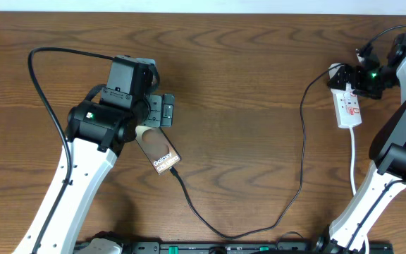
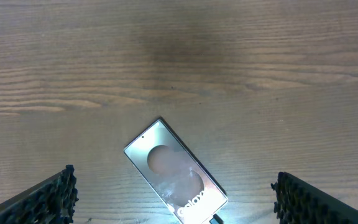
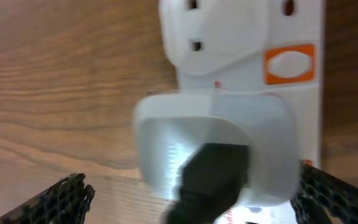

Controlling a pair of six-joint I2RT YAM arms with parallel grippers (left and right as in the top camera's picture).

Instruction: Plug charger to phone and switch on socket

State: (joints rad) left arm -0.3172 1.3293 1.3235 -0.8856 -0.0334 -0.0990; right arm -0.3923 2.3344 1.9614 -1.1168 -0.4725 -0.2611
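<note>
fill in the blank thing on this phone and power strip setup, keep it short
The left gripper, above the phone, is ___ rather than shut.
The charger cable meets the phone's end lettered ___.
The power strip has a switch coloured ___.
Missing: open; Galaxy; orange.

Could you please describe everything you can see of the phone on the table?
The phone is a flat rectangular slab with a glossy brownish-grey face, a thin dark edge and white Galaxy lettering at one end. It lies flat and diagonal on the wooden table, below the left gripper, whose open jaws flank it without touching. The charger tip meets its lettered end and appears plugged in.
</note>
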